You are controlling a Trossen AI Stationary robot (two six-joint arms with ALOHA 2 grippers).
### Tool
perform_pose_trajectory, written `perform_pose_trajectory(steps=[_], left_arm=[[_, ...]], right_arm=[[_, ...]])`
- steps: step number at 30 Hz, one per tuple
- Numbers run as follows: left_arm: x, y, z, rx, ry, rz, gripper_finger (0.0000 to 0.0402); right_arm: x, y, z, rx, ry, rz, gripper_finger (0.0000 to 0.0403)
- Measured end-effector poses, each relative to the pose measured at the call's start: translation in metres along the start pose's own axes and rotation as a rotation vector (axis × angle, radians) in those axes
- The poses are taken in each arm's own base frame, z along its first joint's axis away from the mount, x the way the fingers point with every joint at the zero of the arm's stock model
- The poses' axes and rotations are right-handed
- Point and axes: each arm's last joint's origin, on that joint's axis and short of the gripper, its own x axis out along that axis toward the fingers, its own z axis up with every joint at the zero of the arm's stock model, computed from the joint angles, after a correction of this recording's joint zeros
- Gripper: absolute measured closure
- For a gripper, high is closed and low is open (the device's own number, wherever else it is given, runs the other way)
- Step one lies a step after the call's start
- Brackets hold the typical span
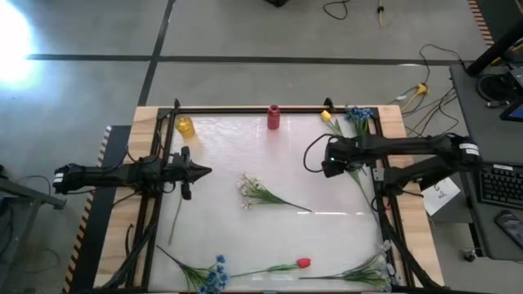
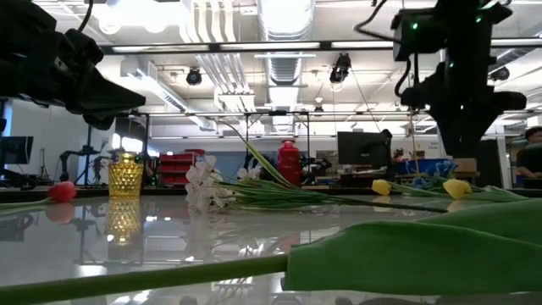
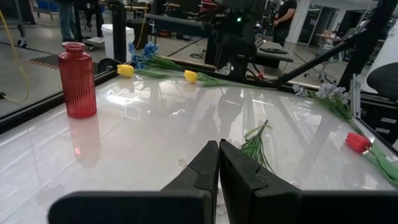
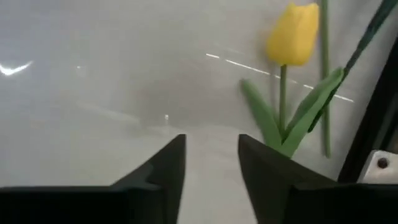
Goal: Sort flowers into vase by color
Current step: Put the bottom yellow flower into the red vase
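Note:
White flowers (image 1: 249,189) lie at the table's middle. Two yellow tulips (image 3: 191,76) and blue flowers (image 1: 358,114) lie in the far right corner. More blue flowers (image 1: 214,273), a red tulip (image 1: 303,263) and a white spray (image 1: 372,269) lie along the near edge. A yellow vase (image 1: 185,126) and a red vase (image 1: 273,118) stand at the far edge. My right gripper (image 4: 211,158) points down over bare table near the far right, open and empty, with a yellow tulip (image 4: 293,34) just beyond it. My left gripper (image 1: 200,171) hovers level at the left, shut and empty.
A dark frame (image 1: 245,109) runs around the white table top. Cables and a keyboard (image 1: 500,184) lie off the table to the right. Bare surface lies between the white flowers and the vases.

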Motion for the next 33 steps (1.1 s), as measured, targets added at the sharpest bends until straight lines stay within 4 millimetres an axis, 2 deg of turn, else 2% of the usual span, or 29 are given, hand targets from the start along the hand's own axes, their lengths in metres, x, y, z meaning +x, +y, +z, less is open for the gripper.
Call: perform_pose_trajectory(steps=[3, 7, 14, 18, 21, 26, 33], left_arm=[[0.0, 0.0, 0.0, 0.0, 0.0, 0.0, 0.0402], [0.0, 0.0, 0.0, 0.0, 0.0, 0.0, 0.0402], [0.0, 0.0, 0.0, 0.0, 0.0, 0.0, 0.0402], [0.0, 0.0, 0.0, 0.0, 0.0, 0.0, 0.0402], [0.0, 0.0, 0.0, 0.0, 0.0, 0.0, 0.0402], [0.0, 0.0, 0.0, 0.0, 0.0, 0.0, 0.0402], [0.0, 0.0, 0.0, 0.0, 0.0, 0.0, 0.0402]], right_arm=[[0.01, -0.001, 0.01, 0.018, 0.023, -0.052, 0.0223], [0.025, -0.006, 0.026, -0.004, 0.07, -0.119, 0.0218], [0.049, -0.017, 0.041, -0.105, 0.16, -0.193, 0.0246], [0.066, -0.022, 0.048, -0.156, 0.178, -0.159, 0.0266], [0.077, -0.029, 0.048, -0.131, 0.243, -0.141, 0.0282], [0.083, -0.034, 0.045, -0.11, 0.252, -0.139, 0.0309], [0.076, -0.033, 0.046, -0.144, 0.199, -0.069, 0.0366]])
